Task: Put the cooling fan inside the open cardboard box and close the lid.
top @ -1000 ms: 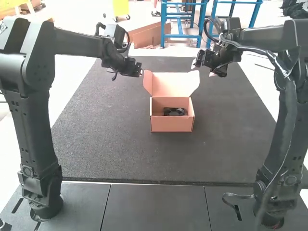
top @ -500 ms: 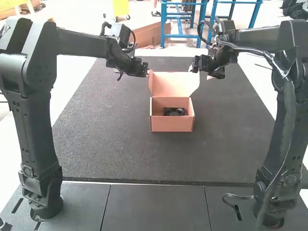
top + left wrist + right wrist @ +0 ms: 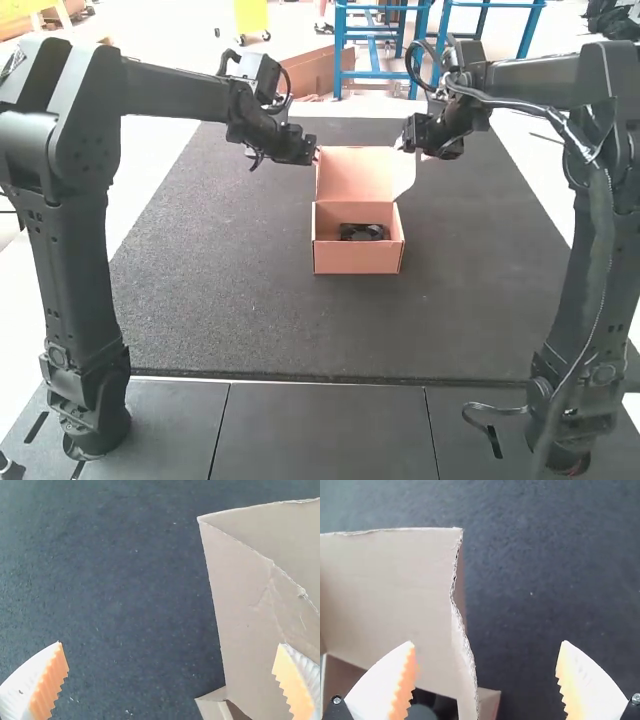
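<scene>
Cooling fan (image 3: 362, 232) boxed; left hand (image 3: 306, 153), right hand (image 3: 411, 136) open astride lid (image 3: 365, 176)

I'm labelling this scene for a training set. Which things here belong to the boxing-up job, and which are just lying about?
Part of the job:
cardboard box
cooling fan, already inside it
lid, standing upright
left gripper and right gripper, both open at the lid's upper corners

Just there:
dark mat under the box
black table
</scene>
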Controlling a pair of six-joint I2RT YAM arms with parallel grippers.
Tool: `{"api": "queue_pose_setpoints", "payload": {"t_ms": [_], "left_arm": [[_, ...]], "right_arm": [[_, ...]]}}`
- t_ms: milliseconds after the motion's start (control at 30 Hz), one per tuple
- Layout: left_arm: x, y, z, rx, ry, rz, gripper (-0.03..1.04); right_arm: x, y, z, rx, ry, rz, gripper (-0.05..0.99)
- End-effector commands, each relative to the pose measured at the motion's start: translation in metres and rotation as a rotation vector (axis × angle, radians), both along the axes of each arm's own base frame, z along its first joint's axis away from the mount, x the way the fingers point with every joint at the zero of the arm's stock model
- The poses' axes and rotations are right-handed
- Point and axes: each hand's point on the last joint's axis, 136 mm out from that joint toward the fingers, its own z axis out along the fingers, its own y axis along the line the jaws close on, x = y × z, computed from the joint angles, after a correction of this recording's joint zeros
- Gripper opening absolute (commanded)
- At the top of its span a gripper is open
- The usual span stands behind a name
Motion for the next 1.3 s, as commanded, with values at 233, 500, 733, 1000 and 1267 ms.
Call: {"api": "queue_pose_setpoints", "payload": {"t_ms": [233,500,733,1000,1267], "left_arm": [[-0.002,-0.005,0.014,-0.020,-0.004,-0.008,0.97],[-0.003,-0.005,0.017,-0.022,-0.008,-0.009,0.97],[-0.008,-0.015,0.018,-0.021,-0.008,-0.031,0.97],[-0.018,-0.026,0.020,-0.016,0.003,-0.058,0.97],[-0.029,-0.024,0.023,-0.004,0.023,-0.063,0.97]], "right_arm": [[0.001,0.013,0.010,0.006,-0.027,0.037,0.22],[-0.002,0.022,0.010,0.005,-0.030,0.058,0.06],[-0.010,0.032,0.011,-0.007,-0.024,0.078,0.03],[-0.026,0.035,0.011,-0.014,-0.014,0.090,0.02],[-0.050,0.028,0.004,-0.033,0.008,0.085,0.02]]}}
